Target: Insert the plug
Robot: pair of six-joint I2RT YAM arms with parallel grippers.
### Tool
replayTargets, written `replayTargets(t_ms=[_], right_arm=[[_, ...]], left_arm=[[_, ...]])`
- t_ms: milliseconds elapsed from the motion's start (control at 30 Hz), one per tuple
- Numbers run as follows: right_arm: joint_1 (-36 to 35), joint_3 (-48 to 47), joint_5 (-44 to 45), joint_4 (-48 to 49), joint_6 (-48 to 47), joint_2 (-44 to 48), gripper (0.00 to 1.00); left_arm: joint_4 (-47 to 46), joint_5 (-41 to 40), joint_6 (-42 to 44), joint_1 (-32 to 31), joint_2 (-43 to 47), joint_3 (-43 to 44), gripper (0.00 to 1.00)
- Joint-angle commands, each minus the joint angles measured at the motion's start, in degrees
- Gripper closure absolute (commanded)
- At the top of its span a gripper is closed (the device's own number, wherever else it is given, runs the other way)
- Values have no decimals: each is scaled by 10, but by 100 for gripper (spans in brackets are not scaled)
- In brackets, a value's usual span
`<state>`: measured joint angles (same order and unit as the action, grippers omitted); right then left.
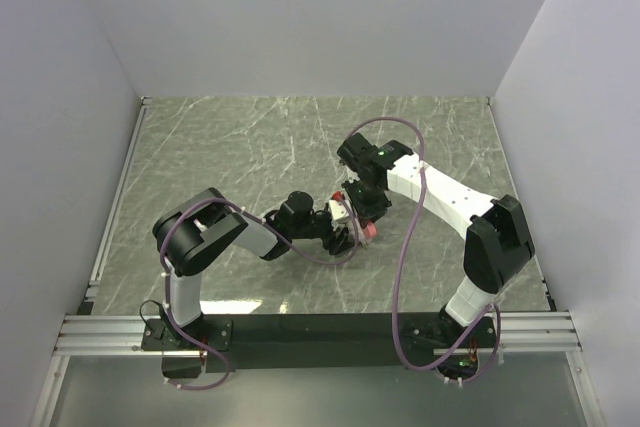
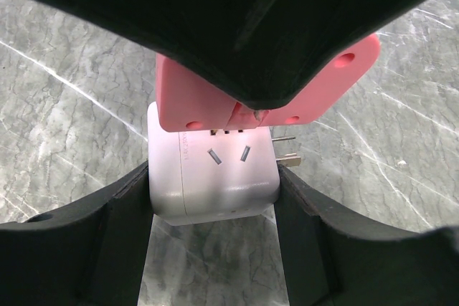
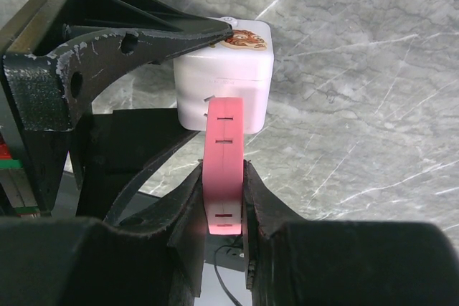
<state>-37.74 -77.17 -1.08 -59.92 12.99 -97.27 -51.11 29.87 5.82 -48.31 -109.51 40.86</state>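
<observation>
Gripper on the right [image 3: 224, 177]: clenched on pink slotted plate [image 3: 224, 150], pinching it edge-on between both fingers [image 3: 188, 198]. Holds plate upright, narrow edge toward the wrist camera, small slots showing along that edge. Sets far end of plate against white plug [image 3: 237, 77], touching its near face.

Gripper on the left [image 2: 214, 198]: grasps white plug by two opposite sides, one finger [image 2: 122, 227] flush against each. Shows, in left wrist view, angled socket slots on the facing side of the plug and metal prongs [image 2: 291, 160] jutting from its right side, bare and clear of the plate. Shows pink plate lying across the plug's upper edge there, round holes near its corners. Carries a round printed sticker [image 3: 247, 39] on the plug's top face, partly under a left finger.

From overhead: meets tip to tip near the middle of grey-green marble table [image 1: 230, 137], plug and plate together between both grippers. Cannot tell whether plug rests on the table or hangs just above it.
</observation>
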Motion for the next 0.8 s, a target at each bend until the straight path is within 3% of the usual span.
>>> replayTargets(t_ms=[0,767], right_arm=[[-8,83,1,37,6,-91,100],[-20,136,-7,46,21,-106,100]], left_arm=[[44,11,12,-8,11,-18,77],[51,3,10,-8,11,-18,80]])
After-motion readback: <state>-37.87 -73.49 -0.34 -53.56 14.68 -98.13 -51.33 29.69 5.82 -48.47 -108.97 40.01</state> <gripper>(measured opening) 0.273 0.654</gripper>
